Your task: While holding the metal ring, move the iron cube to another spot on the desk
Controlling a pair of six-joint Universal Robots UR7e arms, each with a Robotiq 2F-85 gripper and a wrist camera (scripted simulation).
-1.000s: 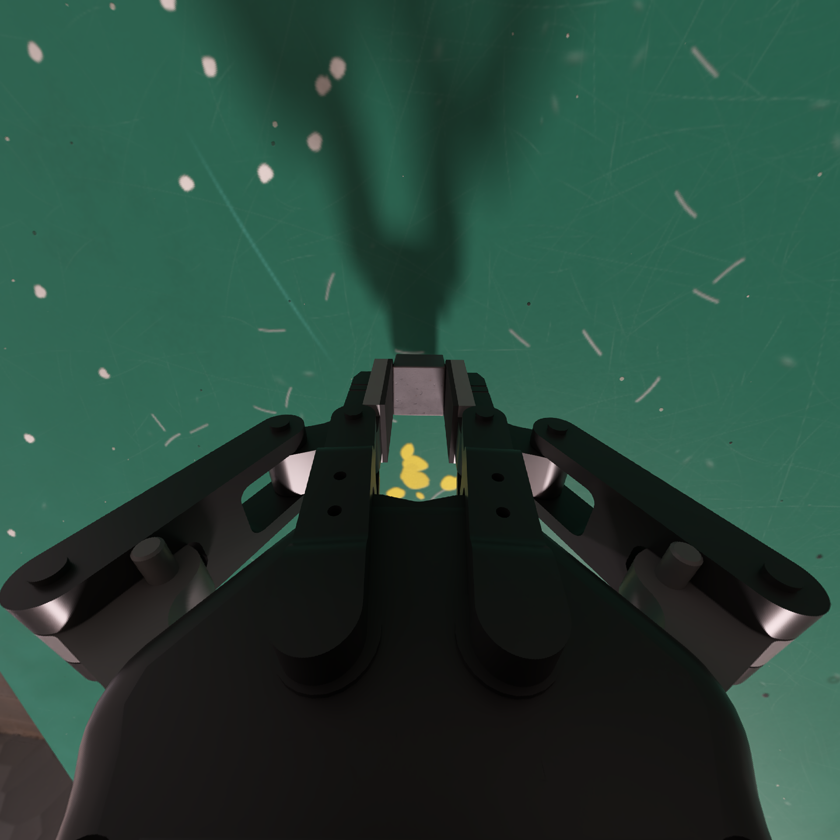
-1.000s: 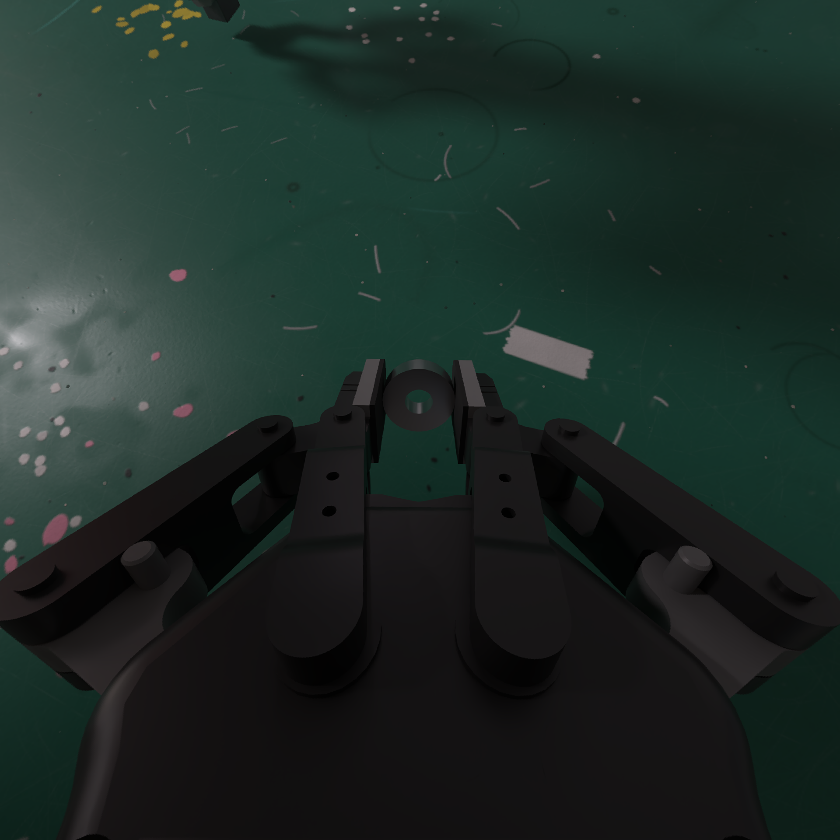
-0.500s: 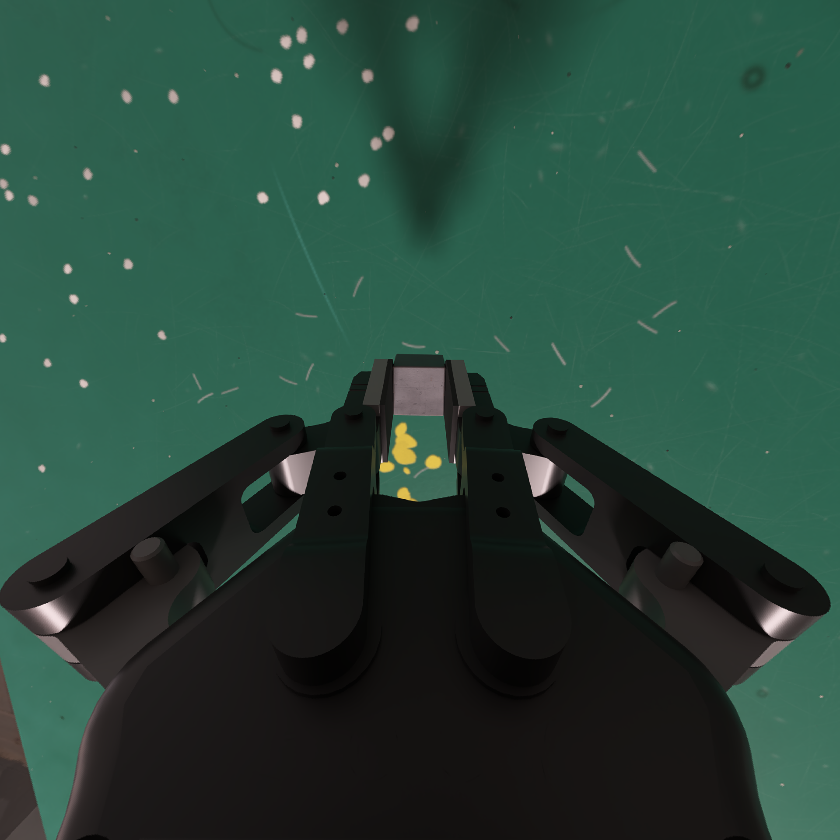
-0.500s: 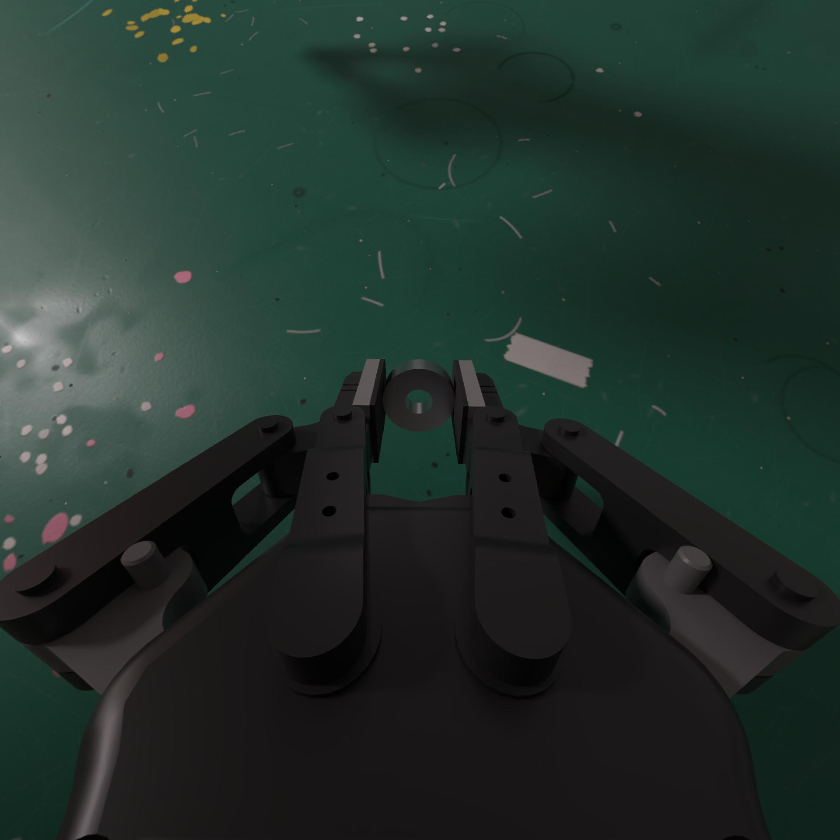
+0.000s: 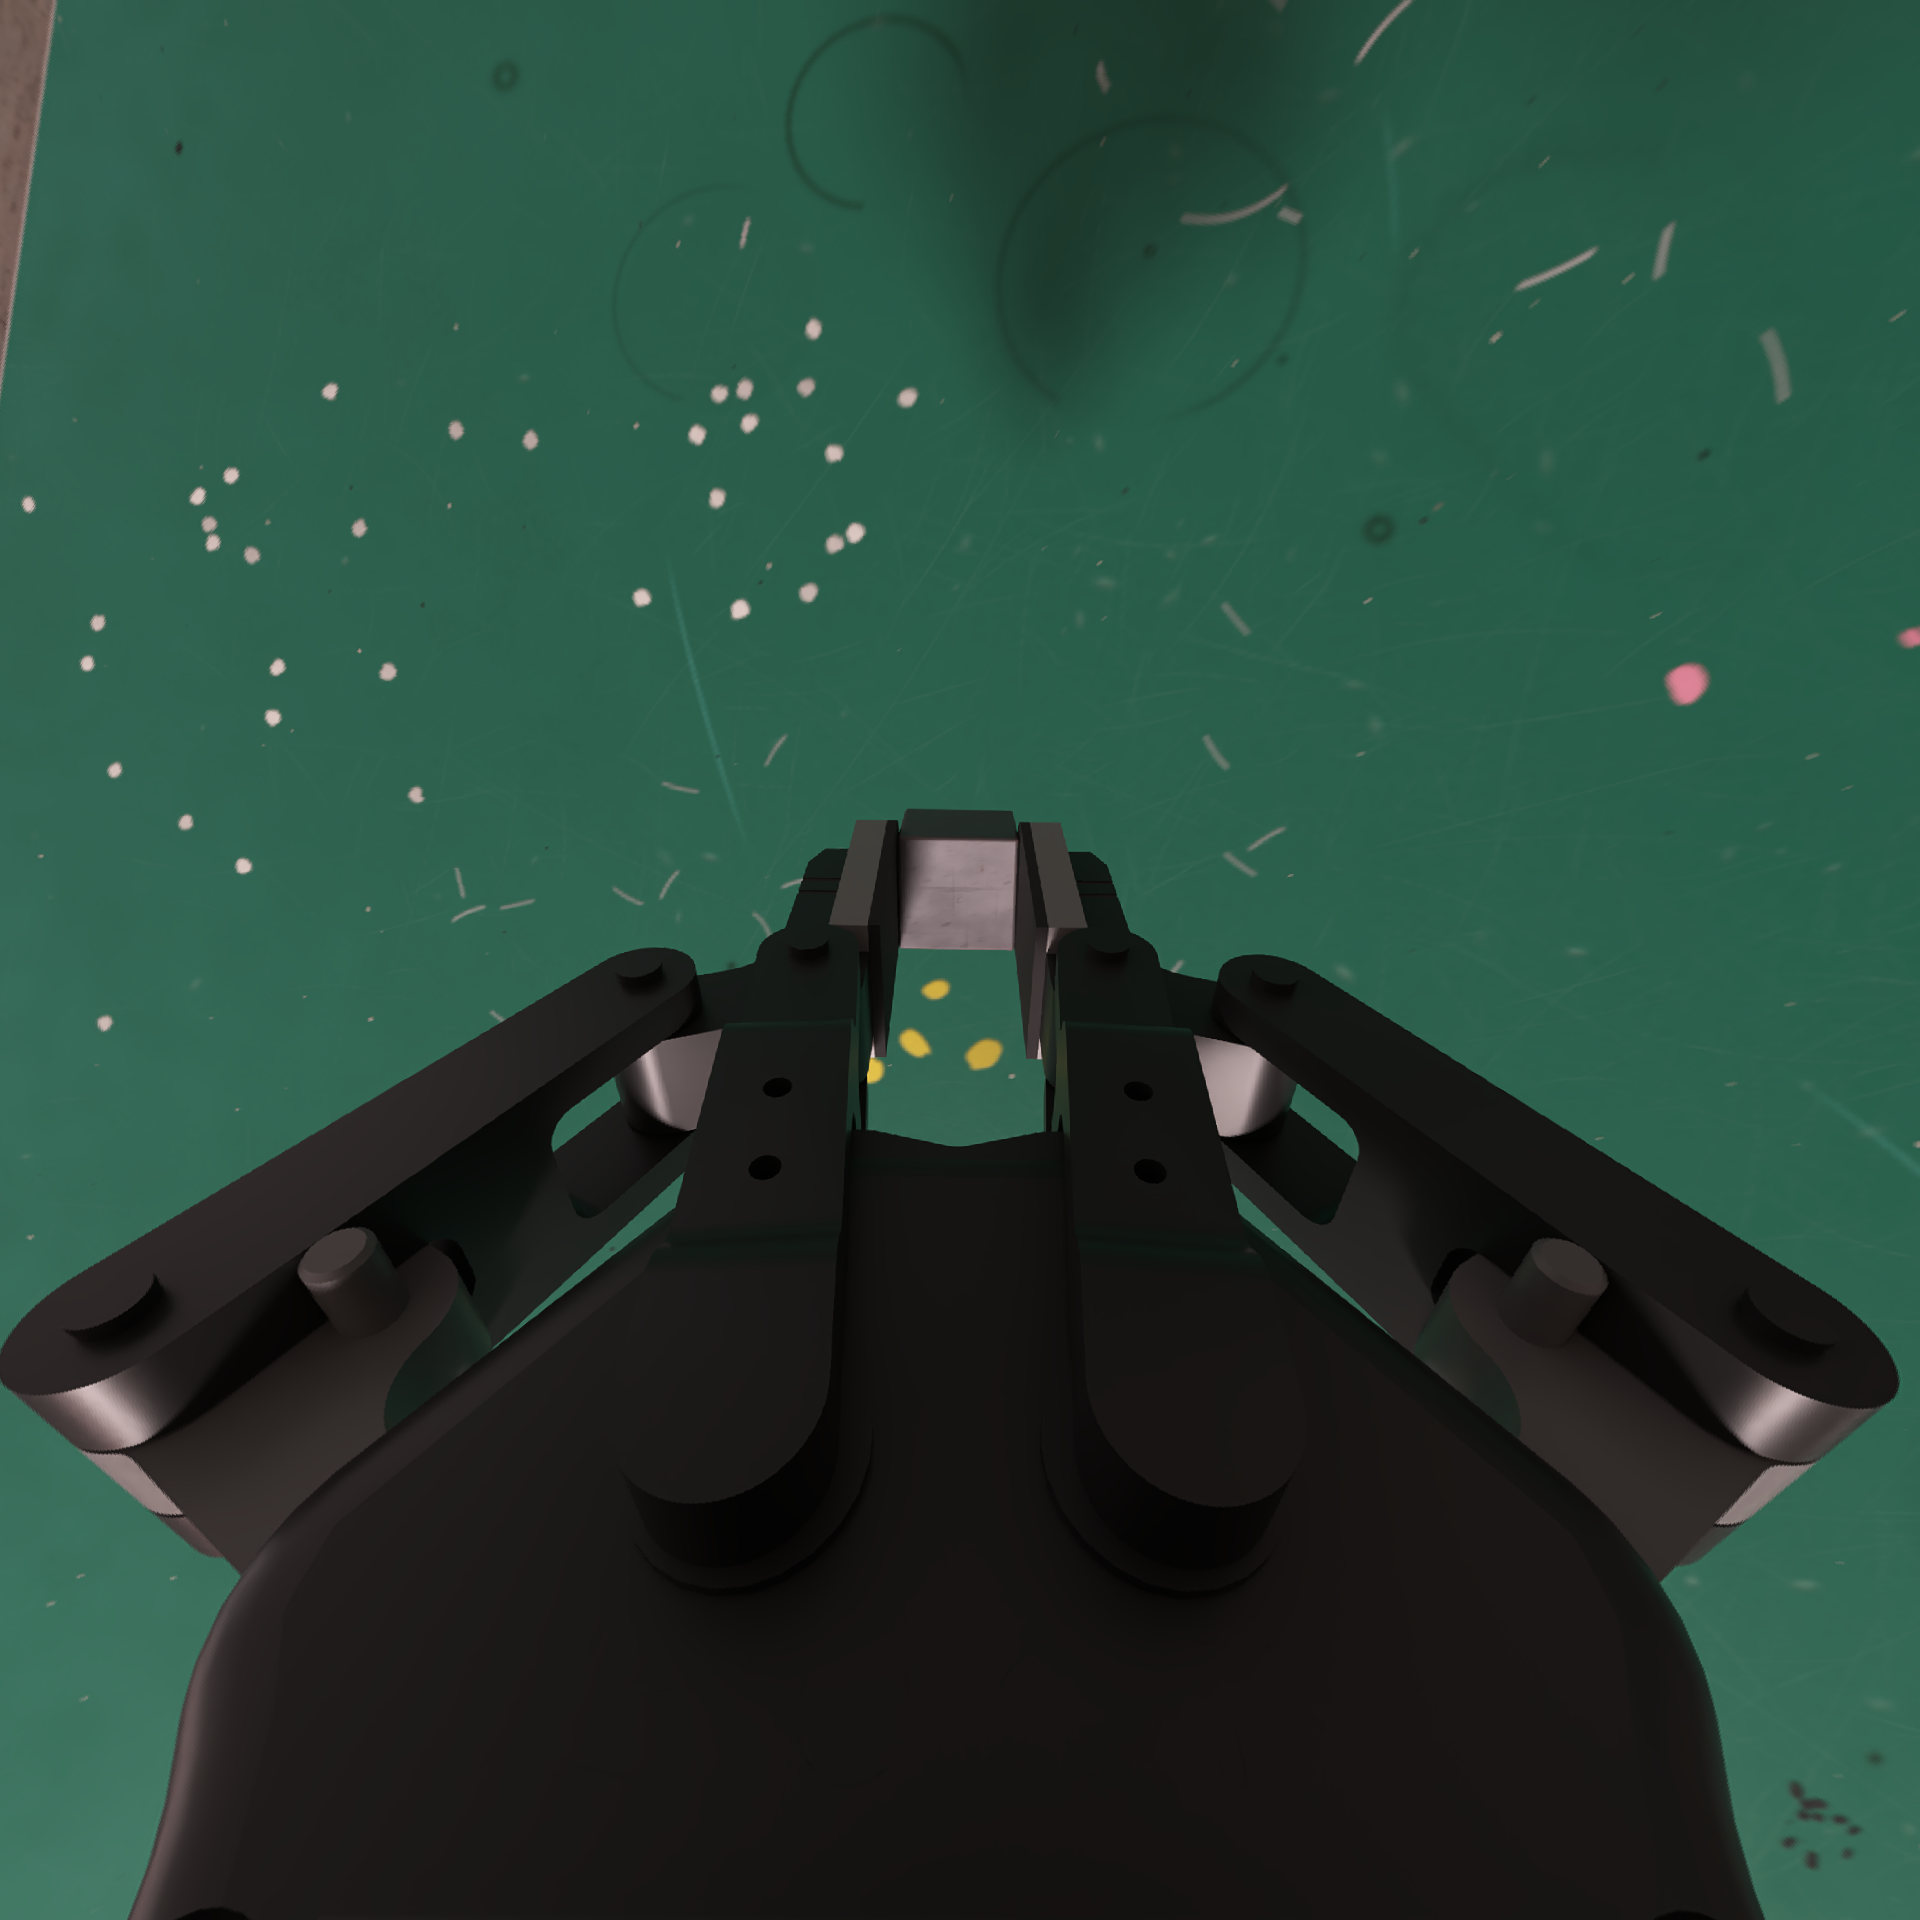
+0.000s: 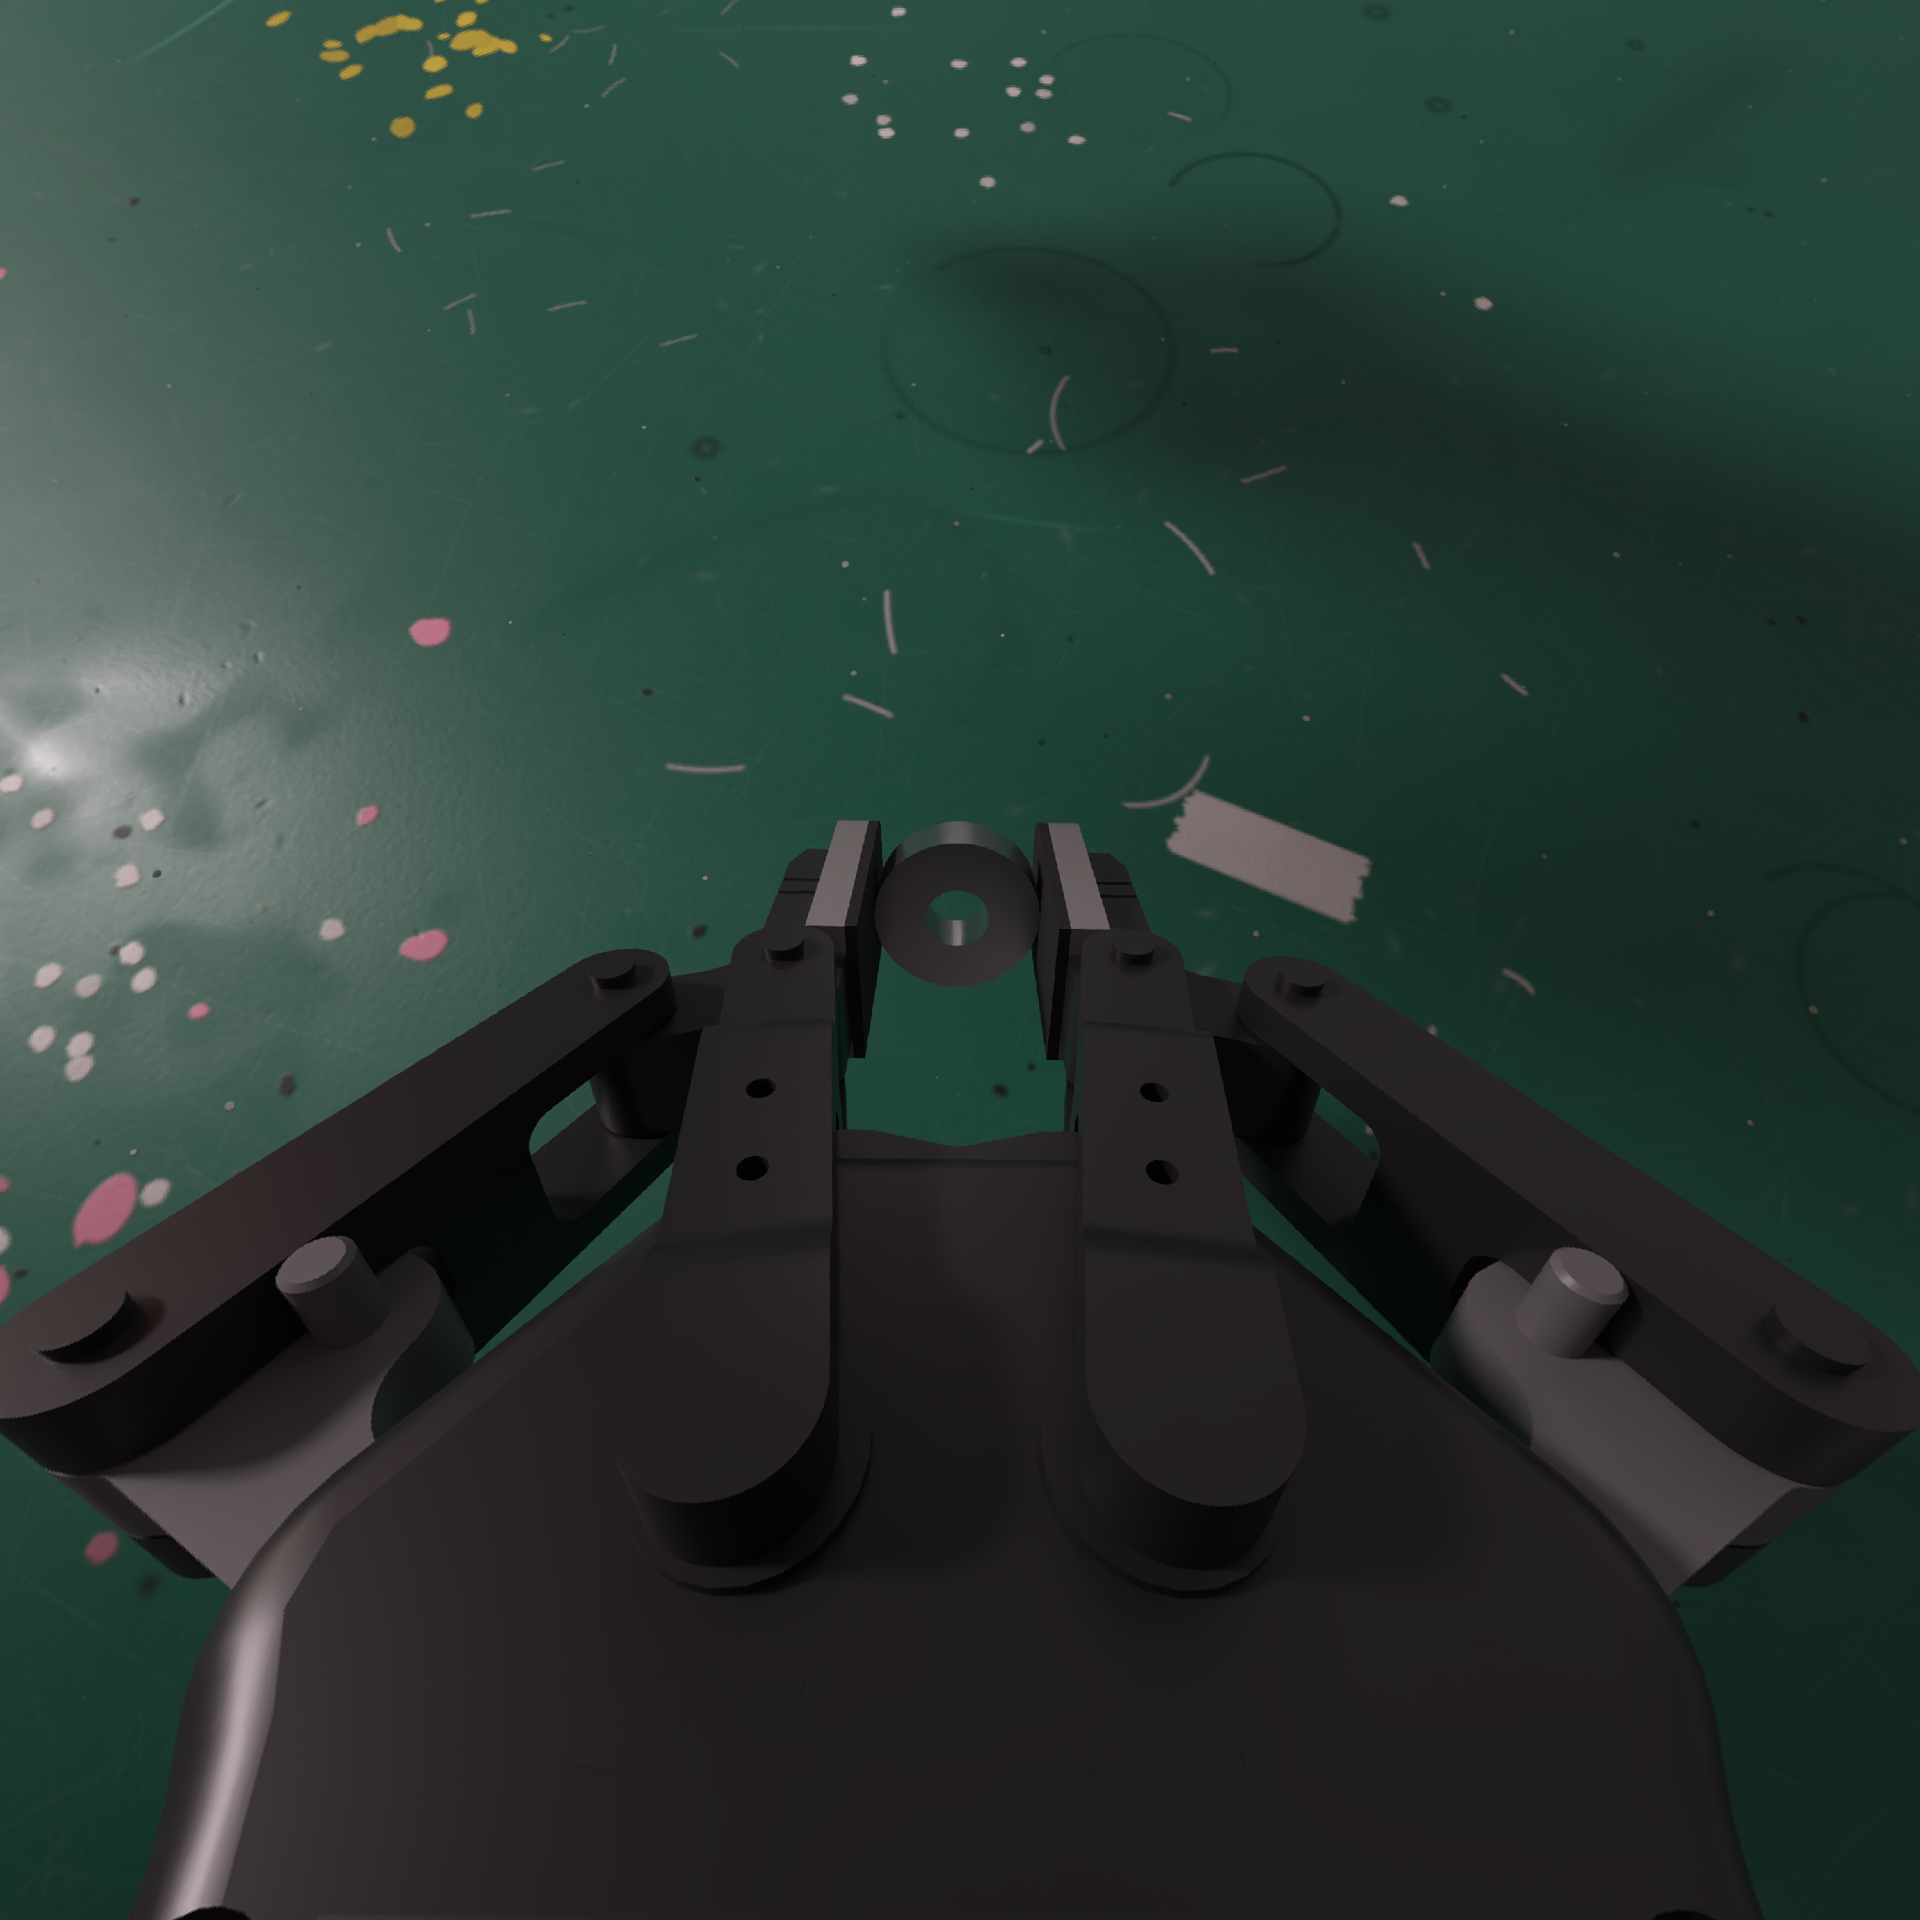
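Note:
In the left wrist view my left gripper (image 5: pixel 957 883) is shut on the iron cube (image 5: pixel 957 891), a small grey metal block held between the two pads, well above the green desk (image 5: pixel 1351 727). In the right wrist view my right gripper (image 6: pixel 957 914) is shut on the metal ring (image 6: pixel 914 920), a dark grey ring with a small centre hole facing the camera, held above the green desk (image 6: pixel 623 520). Neither gripper shows in the other's view.
The desk bears white, yellow (image 6: pixel 416 62) and pink (image 5: pixel 1685 683) paint spots, scratches and faint ring marks. A strip of pale tape (image 6: pixel 1268 854) lies on it right of the right gripper. The desk's left edge (image 5: pixel 21 156) shows at the top left of the left wrist view.
The left gripper has risen with the cube: the desk looks farther away, and the gripper's shadow has receded and faded. The right gripper holds the ring almost still, drifting slightly.

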